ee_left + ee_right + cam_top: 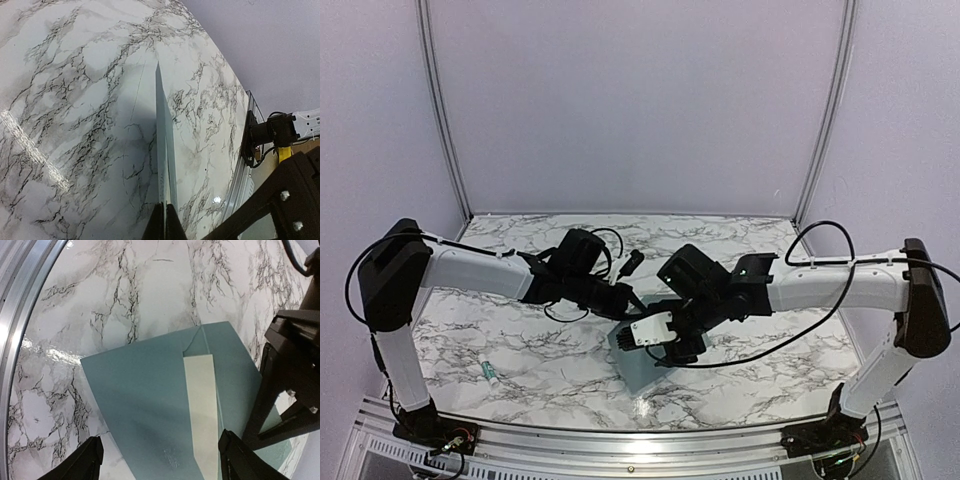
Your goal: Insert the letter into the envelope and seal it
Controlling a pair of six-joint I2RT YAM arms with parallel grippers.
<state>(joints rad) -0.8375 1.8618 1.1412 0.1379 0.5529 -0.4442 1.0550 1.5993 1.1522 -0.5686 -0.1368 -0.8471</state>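
Envelope [642, 372], marbled tabletop [520, 340], lilac walls [640, 100]

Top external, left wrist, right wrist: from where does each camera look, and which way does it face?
Top external: above and behind the bases, looking down; both arms show.
Left wrist: looks along the shut left gripper, holding the envelope edge-on.
Right wrist: looks down past the open right gripper.
All three share the envelope.

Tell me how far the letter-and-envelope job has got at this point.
Done: the cream letter looks mostly tucked inside the blue-grey envelope, with a strip showing. In hand: the left claw pinches the envelope's edge, and the right claw hovers open above. Left: seating the letter fully and sealing.
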